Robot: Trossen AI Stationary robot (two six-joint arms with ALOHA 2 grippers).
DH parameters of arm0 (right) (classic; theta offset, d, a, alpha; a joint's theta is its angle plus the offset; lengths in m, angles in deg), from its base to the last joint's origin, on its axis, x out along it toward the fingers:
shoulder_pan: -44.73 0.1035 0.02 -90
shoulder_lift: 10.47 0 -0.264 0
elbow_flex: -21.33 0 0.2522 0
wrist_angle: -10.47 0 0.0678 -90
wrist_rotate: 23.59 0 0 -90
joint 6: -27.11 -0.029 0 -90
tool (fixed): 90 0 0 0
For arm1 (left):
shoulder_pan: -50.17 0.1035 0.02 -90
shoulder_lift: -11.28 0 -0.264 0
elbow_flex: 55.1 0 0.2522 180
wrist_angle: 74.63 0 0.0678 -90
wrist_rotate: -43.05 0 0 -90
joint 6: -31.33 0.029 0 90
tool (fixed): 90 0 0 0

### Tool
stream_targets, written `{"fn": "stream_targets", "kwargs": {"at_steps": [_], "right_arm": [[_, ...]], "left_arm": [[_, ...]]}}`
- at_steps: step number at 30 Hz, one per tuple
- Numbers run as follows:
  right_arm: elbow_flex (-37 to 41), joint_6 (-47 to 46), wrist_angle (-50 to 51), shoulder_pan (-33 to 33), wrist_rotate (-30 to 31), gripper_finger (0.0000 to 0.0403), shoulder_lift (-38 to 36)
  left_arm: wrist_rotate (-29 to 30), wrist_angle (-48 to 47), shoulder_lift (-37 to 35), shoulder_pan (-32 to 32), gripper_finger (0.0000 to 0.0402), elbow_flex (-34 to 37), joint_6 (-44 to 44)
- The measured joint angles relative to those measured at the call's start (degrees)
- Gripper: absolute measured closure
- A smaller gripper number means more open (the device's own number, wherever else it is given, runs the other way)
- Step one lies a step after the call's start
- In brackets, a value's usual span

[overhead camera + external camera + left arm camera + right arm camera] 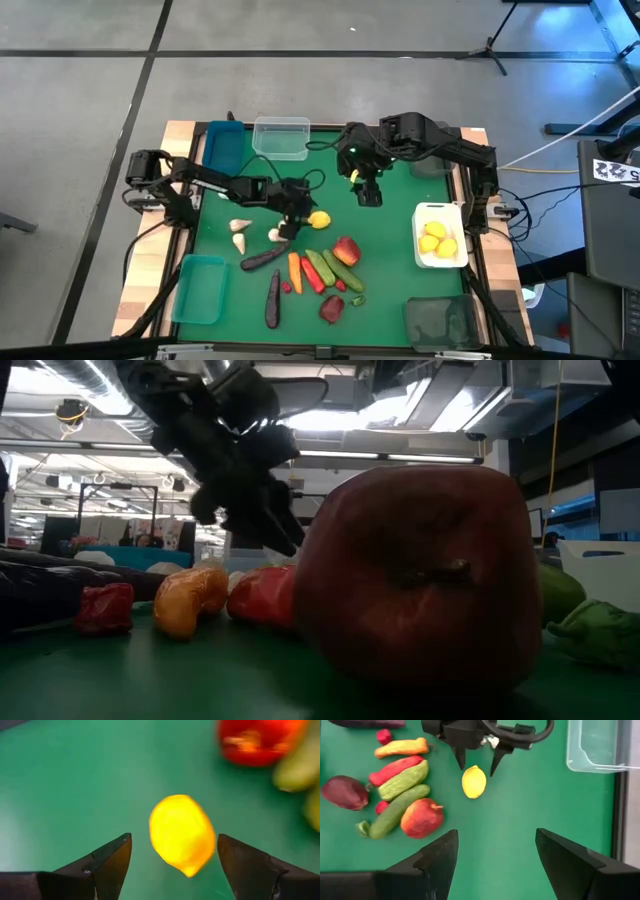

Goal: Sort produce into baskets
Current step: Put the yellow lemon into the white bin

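One loose lemon (319,220) lies on the green mat (390,225) at the middle of the high view, and the left gripper (298,216) sits over it with its two fingers (107,860) spread wide, one on each side of the fruit and not touching it. Just right of centre, a little higher in that view, the right gripper (369,193) hovers over bare mat, its fingers (437,857) likewise spread and holding nothing. Below the lemon lies the rest of the loose produce: a red apple (346,250), green cucumbers (321,267), an orange pepper, red peppers (312,275) and two eggplants (273,298); white garlic (240,227) lies to the left. At the right edge the white basket (440,208) holds three lemons (438,240). A blue basket (224,148) and a clear one (281,137) stand at the upper edge, and a teal one (199,289) at lower left.
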Motion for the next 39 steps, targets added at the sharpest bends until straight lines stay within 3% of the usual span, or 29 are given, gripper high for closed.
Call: {"fn": "stream_targets", "kwargs": {"at_steps": [4, 8, 14, 23, 32, 39], "right_arm": [[-0.02, -0.07, 0.01, 0.00, -0.26, 0.0139, -0.69], [-0.02, -0.16, 0.00, 0.00, -0.26, 0.0139, -0.73], [-0.02, -0.20, 0.01, 0.00, -0.26, 0.0139, -0.73], [-0.02, -1.89, 0.00, 0.41, -0.22, 0.0139, -0.73], [-0.02, -2.98, -0.01, 2.13, 0.43, 0.0139, -0.73], [-0.02, -3.21, 0.00, 3.22, 0.87, 0.0139, -0.73]], "left_arm": [[-6.94, -0.01, 0.00, 0.88, 0.0112, 0.00, 0.79], [-6.65, 2.29, 0.04, 1.07, 0.0112, -0.01, -3.89], [-0.64, 5.81, 0.19, -1.31, 0.0112, 0.00, -11.83], [26.07, 4.55, 1.79, -9.63, 0.0112, 0.00, -21.78], [28.54, 5.74, 1.49, -12.82, 0.0112, 0.00, -42.11], [34.76, 5.90, 2.59, -14.35, 0.0112, 0.00, -48.07]]}}
